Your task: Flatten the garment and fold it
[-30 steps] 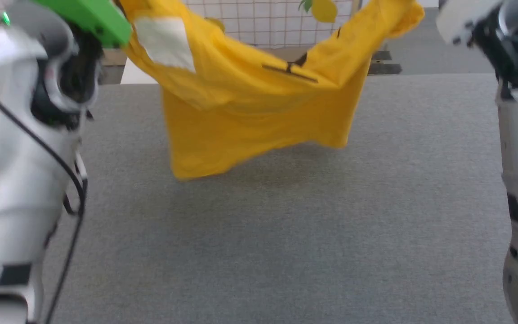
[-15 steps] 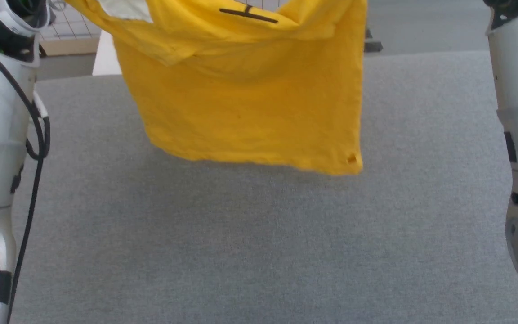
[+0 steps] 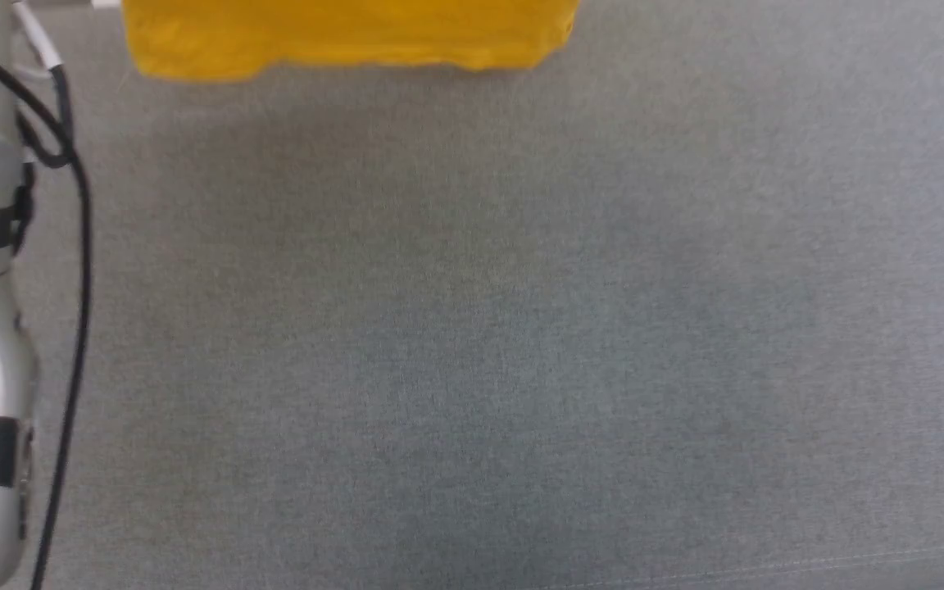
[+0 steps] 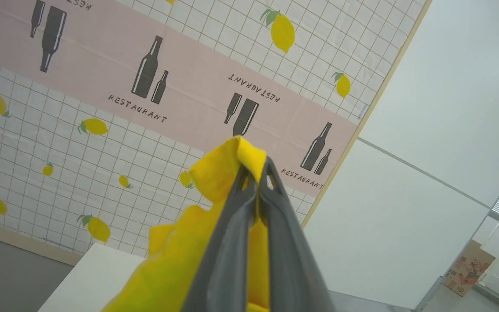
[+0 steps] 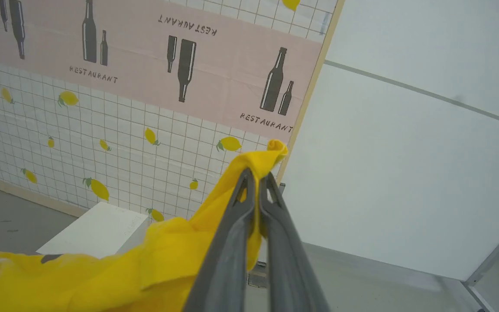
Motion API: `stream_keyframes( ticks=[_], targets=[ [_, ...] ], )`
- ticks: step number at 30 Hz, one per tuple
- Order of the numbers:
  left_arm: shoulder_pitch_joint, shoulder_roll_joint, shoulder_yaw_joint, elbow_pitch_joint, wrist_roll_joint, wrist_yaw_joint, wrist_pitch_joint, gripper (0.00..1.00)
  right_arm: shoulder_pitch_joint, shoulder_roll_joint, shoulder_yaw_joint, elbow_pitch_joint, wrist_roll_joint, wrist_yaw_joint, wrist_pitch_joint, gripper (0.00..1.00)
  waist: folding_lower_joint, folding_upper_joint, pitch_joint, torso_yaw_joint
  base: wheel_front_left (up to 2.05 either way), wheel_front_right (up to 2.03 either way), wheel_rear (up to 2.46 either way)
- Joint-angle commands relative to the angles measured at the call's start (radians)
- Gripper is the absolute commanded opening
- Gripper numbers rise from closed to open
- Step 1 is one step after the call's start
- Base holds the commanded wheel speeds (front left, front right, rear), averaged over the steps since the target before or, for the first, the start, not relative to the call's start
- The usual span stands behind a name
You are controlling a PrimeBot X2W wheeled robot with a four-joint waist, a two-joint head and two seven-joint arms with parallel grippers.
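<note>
I had the left gripper [image 4: 257, 172] pinched tight on a bunched yellow fold of the T-shirt [image 4: 228, 158], and the right gripper [image 5: 256, 176] clamped the same way on another bunch of it. The shirt hung from both, raised above the grey table [image 3: 472, 328], its lower edge over the table's far part. Beyond the table stood a lemon-print wall [image 4: 102, 151].

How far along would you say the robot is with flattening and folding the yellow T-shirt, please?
Done: the T-shirt is picked up, the left gripper and right gripper each shut on a bunched bit of its cloth. In hand: it hangs between them, lower edge over the grey surface. Left: spreading it flat there, then every fold; no fold shows yet.
</note>
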Motion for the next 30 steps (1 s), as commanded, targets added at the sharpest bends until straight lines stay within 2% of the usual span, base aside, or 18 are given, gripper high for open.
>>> stream_keyframes(
  ticks=[1, 4, 10, 16, 19, 22, 25, 30],
  targets=[
    [-0.012, -0.016, 0.009, 0.013, -0.005, -0.014, -0.036, 0.00, -0.018, -0.003, -0.018, 0.019, -0.031, -0.001, -0.028, 0.00, -0.0001, 0.0000, 0.085, 0.020, 0.00, 0.00, 0.00],
    [-0.011, -0.049, 0.021, 0.039, -0.018, -0.055, -0.109, 0.00, -0.026, -0.014, -0.034, 0.042, -0.106, -0.001, -0.089, 0.00, -0.0001, 0.0000, 0.100, 0.043, 0.00, 0.00, 0.00],
    [0.027, -0.077, 0.016, 0.123, -0.042, -0.172, -0.200, 0.00, 0.006, -0.065, -0.050, 0.094, -0.235, -0.001, -0.198, 0.00, -0.0001, 0.0000, 0.104, 0.098, 0.00, 0.00, 0.00],
    [0.059, -0.040, 0.018, 0.149, -0.073, -0.240, -0.165, 0.00, 0.003, -0.087, -0.028, 0.131, -0.258, -0.001, -0.243, 0.00, -0.0001, 0.0000, 0.178, 0.119, 0.00, 0.00, 0.00],
    [0.121, -0.015, 0.021, 0.155, -0.110, -0.266, -0.107, 0.00, 0.020, -0.098, 0.017, 0.170, -0.213, -0.001, -0.260, 0.00, -0.0001, 0.0000, 0.183, 0.124, 0.00, 0.00, 0.00],
    [0.204, 0.012, 0.030, 0.134, -0.156, -0.272, -0.032, 0.00, 0.050, -0.108, 0.063, 0.193, -0.140, -0.001, -0.265, 0.00, -0.0001, 0.0000, 0.174, 0.127, 0.00, 0.00, 0.00],
    [0.287, 0.033, 0.045, 0.079, -0.198, -0.259, 0.025, 0.00, 0.090, -0.126, 0.097, 0.184, -0.045, -0.001, -0.263, 0.00, -0.0001, 0.0000, 0.158, 0.132, 0.00, 0.00, 0.00],
    [0.443, 0.050, 0.071, -0.074, -0.269, -0.205, 0.107, 0.00, 0.208, -0.186, 0.161, 0.093, 0.134, -0.001, -0.219, 0.00, -0.0001, 0.0000, 0.122, 0.143, 0.00, 0.00, 0.00]
  ],
)
